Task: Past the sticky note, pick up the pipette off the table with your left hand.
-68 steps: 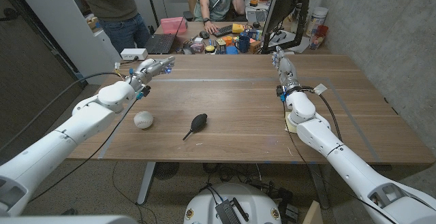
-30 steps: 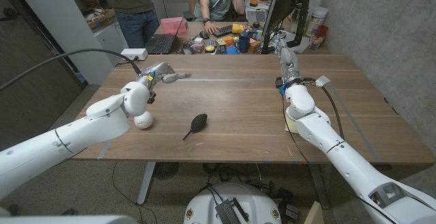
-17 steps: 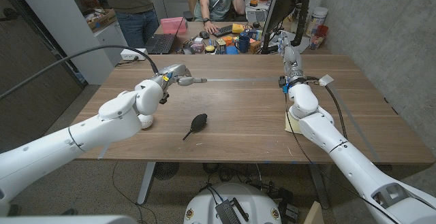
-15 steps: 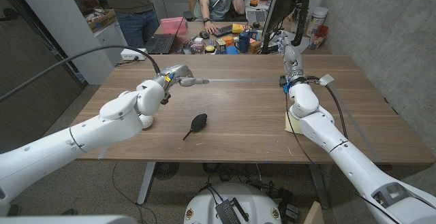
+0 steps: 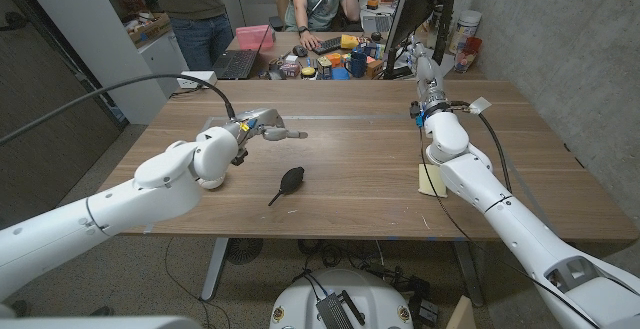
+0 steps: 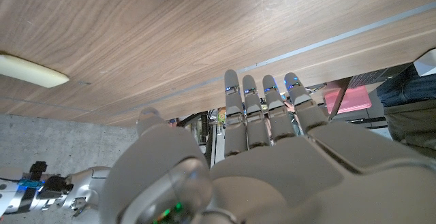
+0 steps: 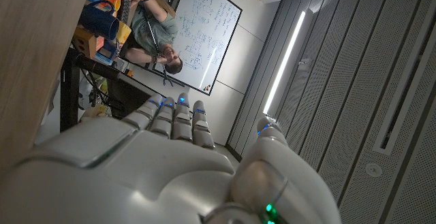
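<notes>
Wood-grain table (image 5: 350, 169), brown and matte, with one pale inlaid line running across its far part. One pipette (image 5: 286, 183) near the front middle — black, rubbery-looking bulb tapering to a thin tip, lying loose on the wood, touched by nothing. One sticky note (image 5: 431, 179), pale yellow and flat, well apart to the right, beside the right forearm. Left hand (image 5: 262, 127) grey, raised over the table beyond the pipette, fingers (image 6: 262, 115) stretched out straight side by side, holding nothing. Right hand (image 5: 427, 72) up at the far right edge, fingers (image 7: 178, 118) extended and empty. Behind the table, one cluttered desk (image 5: 330, 59) with bright small items, plus two people — one seated, one standing at the left.
</notes>
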Controlling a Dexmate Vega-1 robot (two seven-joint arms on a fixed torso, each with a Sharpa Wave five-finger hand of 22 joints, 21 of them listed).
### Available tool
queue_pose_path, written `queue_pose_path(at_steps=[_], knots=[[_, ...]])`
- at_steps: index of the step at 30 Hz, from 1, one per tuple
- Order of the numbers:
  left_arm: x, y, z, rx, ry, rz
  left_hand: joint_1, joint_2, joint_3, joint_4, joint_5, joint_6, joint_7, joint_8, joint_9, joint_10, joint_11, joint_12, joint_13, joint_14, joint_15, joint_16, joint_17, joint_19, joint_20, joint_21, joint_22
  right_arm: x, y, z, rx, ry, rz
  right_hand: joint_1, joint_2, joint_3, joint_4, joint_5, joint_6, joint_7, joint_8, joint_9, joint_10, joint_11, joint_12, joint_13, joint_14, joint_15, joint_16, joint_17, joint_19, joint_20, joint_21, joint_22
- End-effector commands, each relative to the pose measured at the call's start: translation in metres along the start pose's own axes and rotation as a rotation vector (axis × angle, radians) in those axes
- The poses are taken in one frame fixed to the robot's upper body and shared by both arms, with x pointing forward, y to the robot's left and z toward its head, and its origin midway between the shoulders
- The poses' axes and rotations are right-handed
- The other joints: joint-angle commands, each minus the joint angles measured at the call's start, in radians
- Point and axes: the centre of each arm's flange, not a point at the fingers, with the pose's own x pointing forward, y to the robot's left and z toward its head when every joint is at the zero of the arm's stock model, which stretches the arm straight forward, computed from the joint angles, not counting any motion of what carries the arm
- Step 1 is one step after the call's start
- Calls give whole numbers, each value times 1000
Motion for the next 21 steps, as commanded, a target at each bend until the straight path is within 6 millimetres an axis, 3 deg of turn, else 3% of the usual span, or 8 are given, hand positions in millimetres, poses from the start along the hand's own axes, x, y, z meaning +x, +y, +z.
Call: queue_pose_path(at_steps=[1,7,10,21], knots=[[-20,-22,-13,13,32,-112,-8,1,-8,-2,6,17,14,8,3,4,4,-4,2,-2,6,-4,3,-6,0,-4,1,6,2,12,-24,-20,2,0,-5,-4,-3,4,1,-3,-1,3,2,-4,1,2,-3,3,-3,2,-6,4,-4,3],[-28,-31,-6,100,81,-108,-8,2,-10,-2,7,25,15,9,3,5,7,-5,1,-6,7,-6,3,-8,0,-5,1,0,-2,13,-15,-29,1,-1,-6,-6,-3,4,1,-5,-1,3,2,-4,1,2,-3,3,-3,2,-7,5,-4,3],[-31,-33,6,241,129,-72,-11,-3,-20,-1,9,49,19,7,4,-14,13,-18,0,-44,18,-19,1,-48,0,-21,-3,-2,-5,14,1,-53,-4,-2,-7,-7,-2,5,0,-7,-1,3,2,-4,1,2,-3,3,-2,2,-7,7,-3,3],[-14,-33,21,378,117,-128,-19,-9,-32,2,13,41,20,-8,3,-31,17,-28,-1,-68,21,-24,-1,-88,0,-31,-4,-11,-15,10,32,-90,-17,-7,-10,-12,-1,5,0,-8,-2,4,2,-4,1,2,-2,3,-2,2,-5,11,-2,3]])
